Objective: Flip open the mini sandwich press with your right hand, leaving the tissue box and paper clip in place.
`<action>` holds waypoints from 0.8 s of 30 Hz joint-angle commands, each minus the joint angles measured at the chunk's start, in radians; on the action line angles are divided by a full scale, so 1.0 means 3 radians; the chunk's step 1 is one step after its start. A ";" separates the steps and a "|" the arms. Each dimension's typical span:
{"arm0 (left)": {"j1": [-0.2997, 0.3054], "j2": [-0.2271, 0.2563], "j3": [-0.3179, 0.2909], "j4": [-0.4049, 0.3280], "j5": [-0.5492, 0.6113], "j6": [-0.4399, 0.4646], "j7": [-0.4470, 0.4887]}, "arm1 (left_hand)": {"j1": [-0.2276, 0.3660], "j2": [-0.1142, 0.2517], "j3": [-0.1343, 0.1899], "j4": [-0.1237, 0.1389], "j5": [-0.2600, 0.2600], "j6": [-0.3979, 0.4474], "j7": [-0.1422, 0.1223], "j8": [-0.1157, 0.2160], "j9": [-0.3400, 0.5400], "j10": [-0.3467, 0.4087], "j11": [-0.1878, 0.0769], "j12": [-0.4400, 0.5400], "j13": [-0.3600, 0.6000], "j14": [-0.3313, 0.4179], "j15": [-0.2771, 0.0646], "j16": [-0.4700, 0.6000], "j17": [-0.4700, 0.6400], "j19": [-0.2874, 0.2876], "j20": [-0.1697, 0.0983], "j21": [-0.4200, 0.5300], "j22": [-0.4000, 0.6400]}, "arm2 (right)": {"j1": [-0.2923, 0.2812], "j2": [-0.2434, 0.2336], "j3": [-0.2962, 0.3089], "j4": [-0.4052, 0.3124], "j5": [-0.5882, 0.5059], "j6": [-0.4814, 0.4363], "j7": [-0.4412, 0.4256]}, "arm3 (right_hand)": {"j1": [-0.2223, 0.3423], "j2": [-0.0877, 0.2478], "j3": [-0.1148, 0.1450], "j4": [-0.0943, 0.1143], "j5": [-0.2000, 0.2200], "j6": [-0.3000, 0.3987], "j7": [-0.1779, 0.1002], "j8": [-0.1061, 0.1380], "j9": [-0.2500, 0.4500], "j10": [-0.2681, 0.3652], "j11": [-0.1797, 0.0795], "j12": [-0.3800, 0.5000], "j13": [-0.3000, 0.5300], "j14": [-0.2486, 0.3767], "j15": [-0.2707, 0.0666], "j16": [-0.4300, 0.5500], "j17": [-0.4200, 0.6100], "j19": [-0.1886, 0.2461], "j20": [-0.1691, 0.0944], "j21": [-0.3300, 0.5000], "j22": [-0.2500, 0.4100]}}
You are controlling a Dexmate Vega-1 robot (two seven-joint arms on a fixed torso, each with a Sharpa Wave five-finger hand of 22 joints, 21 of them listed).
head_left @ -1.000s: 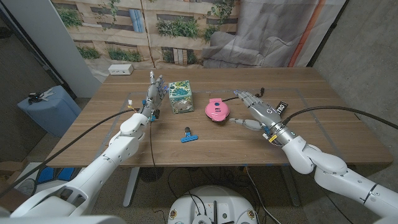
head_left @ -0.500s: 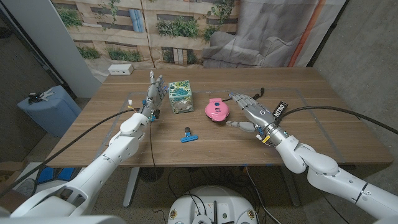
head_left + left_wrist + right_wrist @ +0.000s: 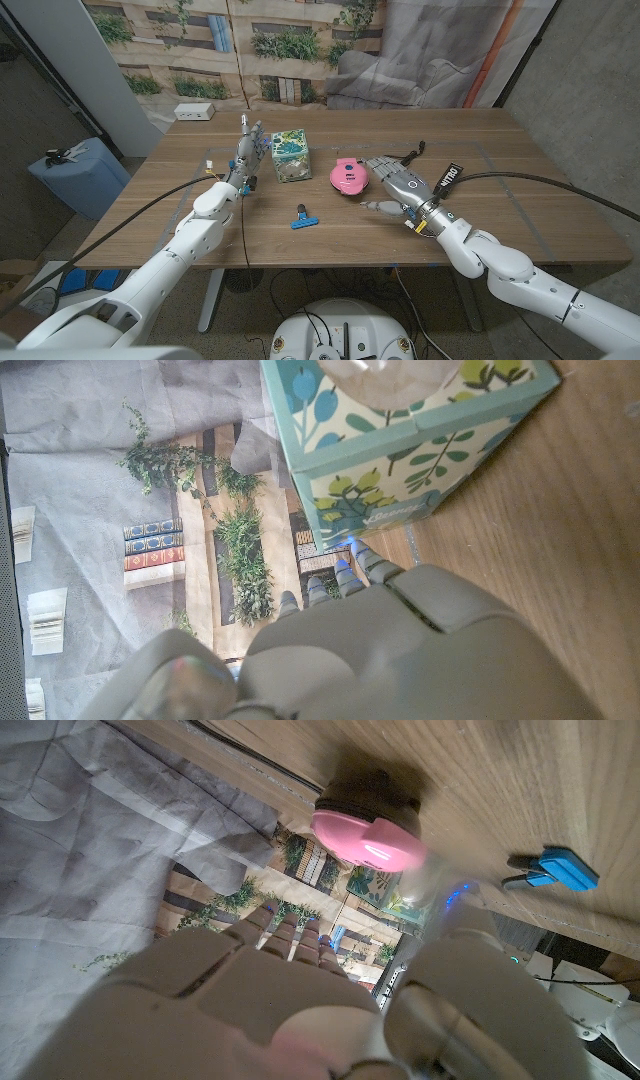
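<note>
My right hand [image 3: 393, 186] is just beside the mini sandwich press [image 3: 347, 176], on the side away from the tissue box [image 3: 290, 157], with its fingers [image 3: 378, 166] spread and holding nothing; the fingertips look very close to the pink lid's edge, though I cannot tell whether they touch it. In the right wrist view the press [image 3: 368, 836] sits closed just past my fingers [image 3: 285, 929], its lid down and a paler tab showing on the near edge. So I judge this to be the approach step: reaching in, the lid not yet lifted. The next move calls for getting a fingertip or thumb under that front lip and swinging the lid up about its hinge, gently enough that the light press does not skid across the wooden table [image 3: 520, 170]. The paper clip [image 3: 303, 218], a small blue one, lies near the press on the side toward me. Beyond the tissue box from the press, my left hand [image 3: 250, 147] stands upright, fingers apart and holding nothing, just beside the box.
</note>
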 commanded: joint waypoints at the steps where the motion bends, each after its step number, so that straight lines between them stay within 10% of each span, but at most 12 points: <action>1: 0.0001 0.0001 -0.0001 0.0000 -0.0001 -0.0001 0.0000 | -0.0001 0.0173 -0.0026 0.0002 0.0016 -0.0110 -0.0027 0.0018 0.0015 -0.0018 0.0001 0.0022 0.0008 -0.0025 -0.0121 0.0010 0.0011 0.0011 -0.0011 0.0021 0.0009 | 0.0105 0.0097 -0.0180 0.0130 -0.0197 -0.0118 -0.0066 | 0.0071 -0.0031 0.0042 -0.0005 0.0003 0.0029 -0.0009 0.0021 0.0006 0.0053 -0.0010 0.0030 -0.0002 0.0043 0.0011 0.0039 -0.0012 0.0082 -0.0052 0.0030 0.0005; 24: 0.0001 0.0001 -0.0001 -0.0001 -0.0001 0.0000 0.0000 | -0.0001 0.0173 -0.0026 0.0002 0.0016 -0.0114 -0.0027 0.0016 0.0015 -0.0019 0.0000 0.0022 0.0008 -0.0022 -0.0124 0.0011 0.0011 0.0013 -0.0010 0.0022 0.0009 | 0.0347 0.0334 -0.0474 0.0492 -0.0383 -0.0255 -0.0342 | 0.0428 -0.0064 0.0186 -0.0038 0.0019 0.0110 -0.0022 0.0032 0.0005 0.0118 0.0007 0.0008 -0.0020 0.0130 0.0069 0.0042 -0.0080 0.0277 -0.0010 0.0045 0.0001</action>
